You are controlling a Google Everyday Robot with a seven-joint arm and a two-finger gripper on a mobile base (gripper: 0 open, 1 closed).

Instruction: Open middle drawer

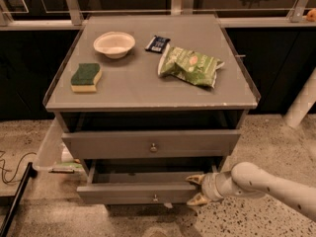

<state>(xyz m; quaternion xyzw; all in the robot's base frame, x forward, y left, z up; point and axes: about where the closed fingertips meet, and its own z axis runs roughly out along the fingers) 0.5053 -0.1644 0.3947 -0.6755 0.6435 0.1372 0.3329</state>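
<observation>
The middle drawer (128,192) is the lower grey front with a small round knob (155,198). It stands pulled out from the cabinet, with a strip of its plain grey inside (143,177) showing. My gripper (196,189) comes in from the right on a white arm (266,184). It is at the right end of that drawer front, one finger above the front's top edge and one below, wide open. The drawer above (150,143), with its own knob, sticks out only slightly.
On the cabinet top (148,83) lie a white bowl (114,44), a green-yellow sponge (86,77), a green chip bag (190,65) and a dark packet (157,43). A clear bin (52,149) and a black cable (12,174) sit left of the cabinet. A white post (301,107) stands at the right.
</observation>
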